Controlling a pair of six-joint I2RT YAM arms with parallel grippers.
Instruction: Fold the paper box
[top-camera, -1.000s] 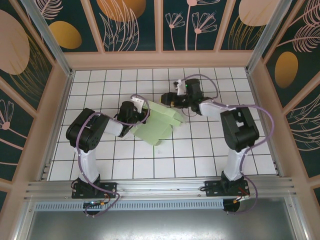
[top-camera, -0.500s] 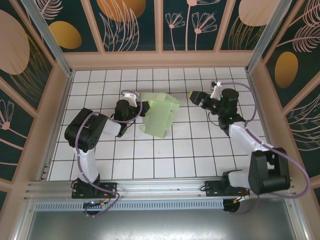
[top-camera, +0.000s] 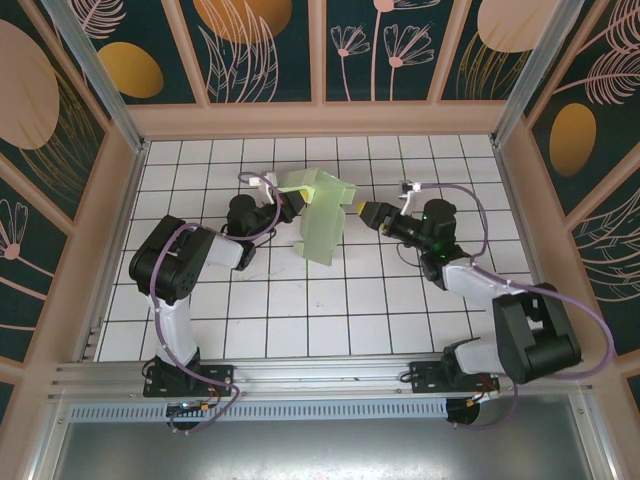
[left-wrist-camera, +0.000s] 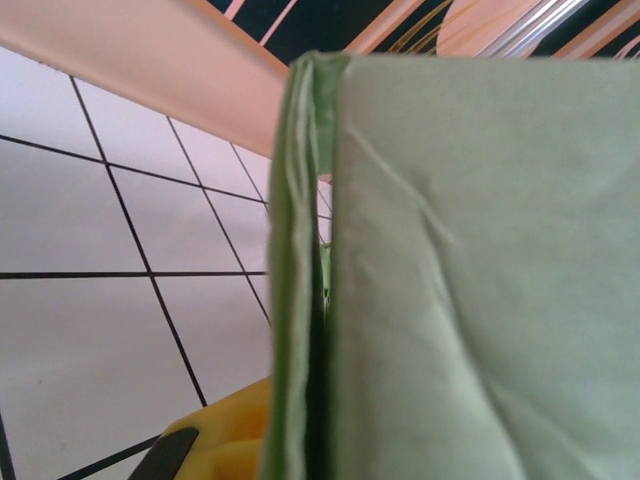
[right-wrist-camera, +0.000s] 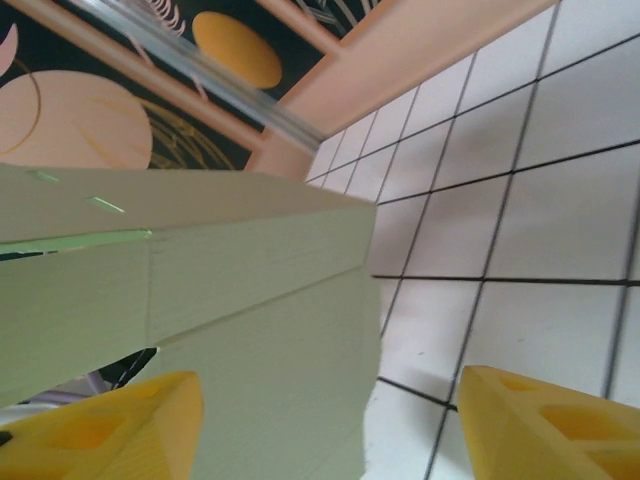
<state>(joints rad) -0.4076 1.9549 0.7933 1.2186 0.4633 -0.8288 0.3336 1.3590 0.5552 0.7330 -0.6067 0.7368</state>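
Mint-green card, the paper box (top-camera: 322, 215) stands half-raised near the middle of the far part of the white tiled table (top-camera: 300, 320), its panels tilted and flaps loose at the top, not yet a closed shape. The left gripper (top-camera: 290, 203) is clamped on the box's left edge; its wrist view shows the doubled card edge running upright, right against the camera. The right gripper (top-camera: 360, 210) sits just beside the box's right edge with its yellow fingers (right-wrist-camera: 110, 430) apart, and in its wrist view a corner of the card reaches into the gap between them without being pinched. The risk, as I judge it, is that the thin card buckles or creases off its scored lines if the right side closes on the wrong panel or pushes while the left holds rigidly; the single pinch could also slip and let the box flop flat. Counted: one paper box, two arms, two grippers, one closed on card and one open.
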